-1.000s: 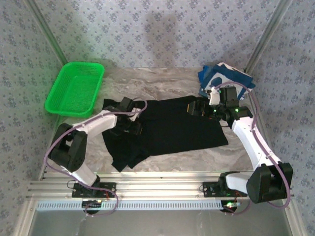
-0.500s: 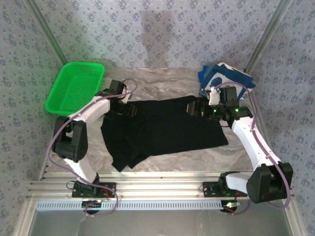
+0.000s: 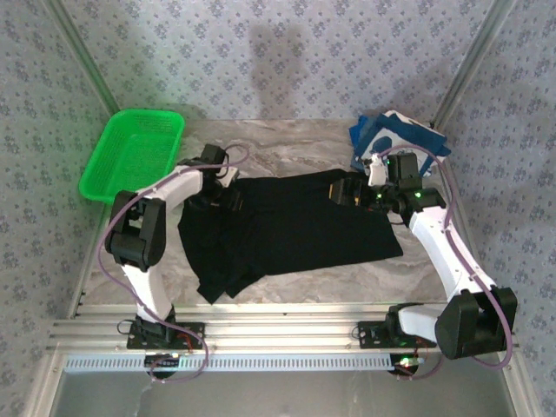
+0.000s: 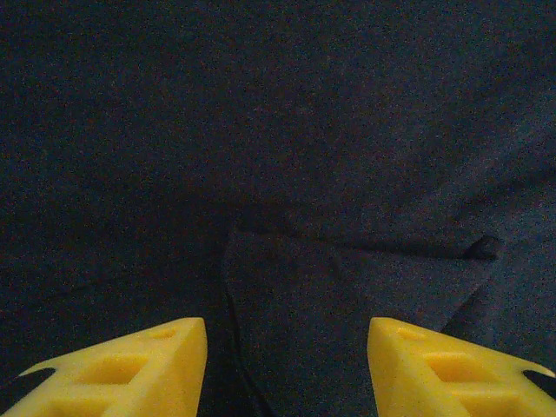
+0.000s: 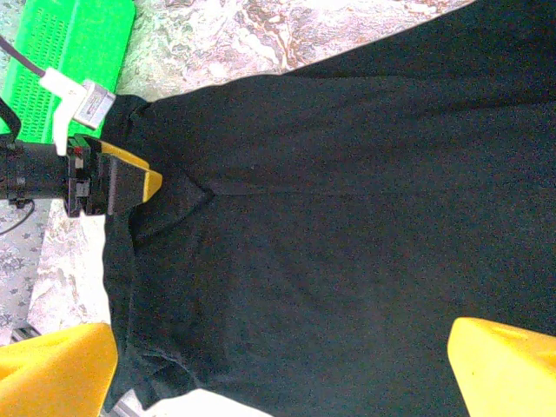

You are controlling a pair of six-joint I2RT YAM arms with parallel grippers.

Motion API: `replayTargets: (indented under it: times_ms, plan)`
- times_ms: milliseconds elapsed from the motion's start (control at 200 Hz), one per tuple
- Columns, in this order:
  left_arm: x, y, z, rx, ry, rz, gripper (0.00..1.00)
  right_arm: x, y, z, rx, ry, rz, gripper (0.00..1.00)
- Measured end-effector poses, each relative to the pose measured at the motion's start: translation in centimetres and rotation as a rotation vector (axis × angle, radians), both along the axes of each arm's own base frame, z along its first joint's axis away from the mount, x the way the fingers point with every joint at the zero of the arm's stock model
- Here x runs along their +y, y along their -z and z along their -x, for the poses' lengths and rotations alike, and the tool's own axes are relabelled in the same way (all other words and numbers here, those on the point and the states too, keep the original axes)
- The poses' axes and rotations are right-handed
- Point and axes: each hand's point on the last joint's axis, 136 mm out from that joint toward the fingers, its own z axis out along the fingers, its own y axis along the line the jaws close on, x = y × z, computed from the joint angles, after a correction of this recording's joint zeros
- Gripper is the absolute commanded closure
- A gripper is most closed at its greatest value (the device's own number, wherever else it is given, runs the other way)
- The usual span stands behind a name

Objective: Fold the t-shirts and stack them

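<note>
Black t-shirt [image 3: 295, 230] lies flat beneath both my hands. My left gripper [image 4: 287, 326] has moved to its far corner, jaws half apart astride a flap, nothing pinched; my right gripper [image 5: 282, 334] hangs wide open opposite. I judge the fold can start.

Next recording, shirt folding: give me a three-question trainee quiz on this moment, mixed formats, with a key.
1. True or false: the green basket stands at the table's far left corner.
2. The navy t-shirt lies: A) in the basket; B) at the far right corner, beyond the right gripper; C) between the arm bases.
3. Fill in: the left gripper, jaws apart, is over the ______.

Key: 1 true; 2 B; 3 black t-shirt.
</note>
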Motion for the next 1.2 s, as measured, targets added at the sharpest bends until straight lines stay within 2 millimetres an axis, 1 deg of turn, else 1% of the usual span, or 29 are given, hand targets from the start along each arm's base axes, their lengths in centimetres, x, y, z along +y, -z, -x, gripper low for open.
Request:
replayTargets:
  times_ms: [145, 310, 395, 490, 545, 670, 800, 899, 954, 1069, 1139, 1199]
  plan:
    - [-0.2, 0.2, -0.4, 0.003, 0.002, -0.002, 0.53, 0.0, 0.0, 0.0, 0.0, 0.0, 0.0, 0.0]
    - [-0.4, 1.7, -0.3, 0.047, 0.006, -0.021, 0.6, 0.0, 0.0, 0.0, 0.0, 0.0, 0.0, 0.0]
    - [-0.3, 2.1, -0.1, 0.063, 0.001, -0.028, 0.67, 0.0, 0.0, 0.0, 0.001, 0.0, 0.0, 0.0]
    - [-0.2, 2.1, 0.0, 0.069, -0.006, -0.031, 0.78, 0.0, 0.1, 0.1, 0.003, 0.0, 0.001, 0.0]
    - [-0.3, 2.0, 0.0, 0.069, -0.001, -0.032, 0.82, 0.0, 0.1, 0.1, 0.003, 0.0, 0.001, 0.0]
    - [-1.4, 1.5, 0.0, 0.056, 0.019, -0.032, 0.89, 0.0, 0.1, 0.0, 0.003, 0.0, 0.001, 0.0]
    - [-2.9, 1.5, 0.8, 0.055, 0.059, -0.037, 0.95, 0.0, 0.1, 0.0, 0.004, 0.0, 0.001, 0.0]
    - [-3.9, 1.4, 1.6, 0.05, 0.09, -0.044, 0.97, 0.0, 0.1, 0.0, 0.004, 0.0, 0.001, 0.0]
    - [-4.0, 1.3, 2.2, 0.046, 0.1, -0.054, 0.97, 0.0, 0.1, 0.0, 0.004, 0.0, 0.001, 0.0]
    - [-4.8, 0.5, 3.7, 0.026, 0.136, -0.062, 0.96, 0.0, 0.1, 0.0, 0.004, 0.0, 0.001, 0.0]
    - [-5.2, 0.0, 4.8, 0.016, 0.159, -0.059, 0.94, 0.0, 0.1, 0.0, 0.004, 0.0, 0.001, 0.0]
    - [-5.6, -0.3, 5.8, 0.013, 0.181, -0.058, 0.9, 0.0, 0.1, 0.0, 0.003, 0.001, 0.001, 0.0]
